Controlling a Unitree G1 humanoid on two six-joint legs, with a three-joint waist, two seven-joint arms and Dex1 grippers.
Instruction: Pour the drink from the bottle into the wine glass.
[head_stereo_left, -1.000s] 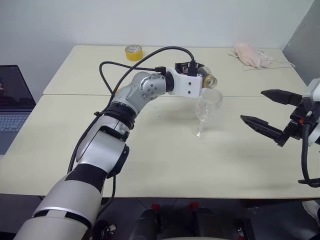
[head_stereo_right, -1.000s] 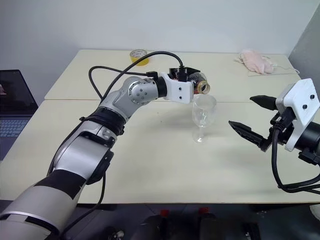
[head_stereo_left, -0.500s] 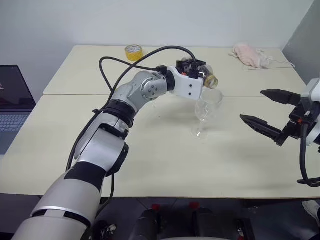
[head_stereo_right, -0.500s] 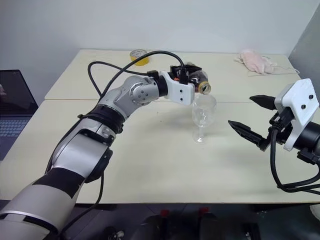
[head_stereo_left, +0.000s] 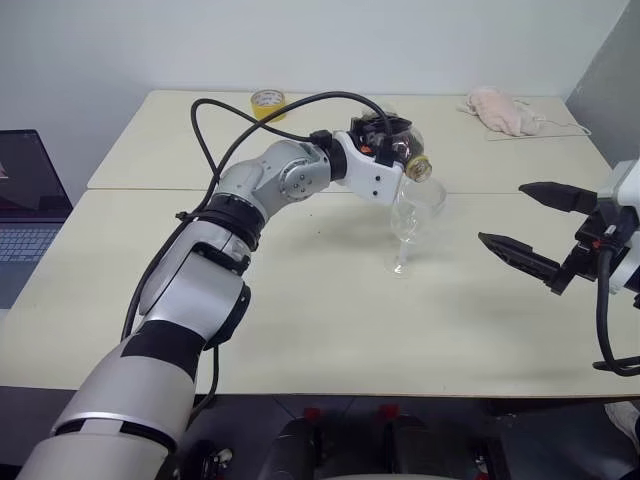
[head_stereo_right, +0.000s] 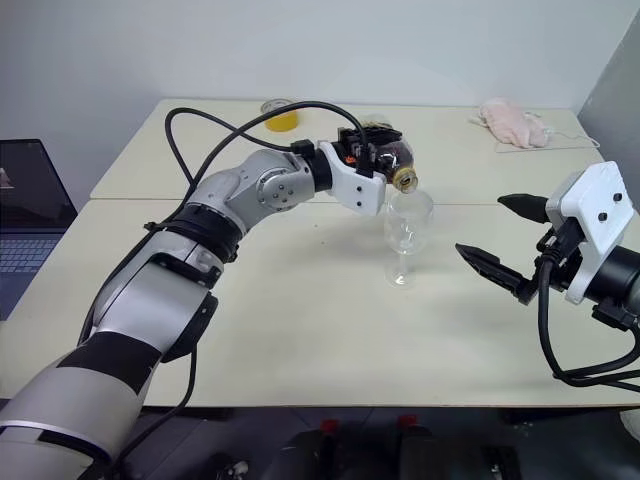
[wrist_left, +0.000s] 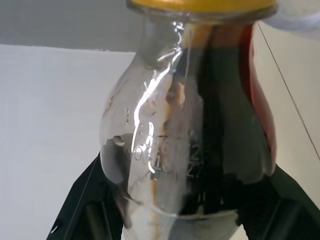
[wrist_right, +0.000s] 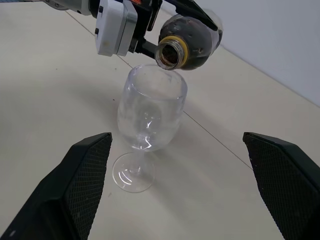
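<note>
The bottle (head_stereo_left: 402, 150) is small and clear, with a red label strip and a yellow-orange ring at its open mouth. My left gripper (head_stereo_left: 390, 134) is shut on it and holds it tipped on its side. The mouth points down over the rim of the wine glass (head_stereo_left: 411, 216). Up close, the dark drink (wrist_left: 225, 125) fills part of the bottle (wrist_left: 190, 135) between my black fingers (wrist_left: 85, 215). The glass (wrist_right: 150, 117) stands upright on the table, and its bowl looks clear. My right gripper (head_stereo_left: 502, 213) hangs open to the right of the glass, holding nothing.
A yellow tape roll (head_stereo_left: 266, 100) lies at the back of the cream table (head_stereo_left: 300, 300). A pink cloth (head_stereo_left: 500, 108) sits at the back right. A laptop (head_stereo_left: 25, 215) stands off the table's left edge. A seam runs across the table behind the glass.
My left wrist has rolled, which tips the bottle's mouth lower toward the glass rim. The right gripper and the glass have kept still.
</note>
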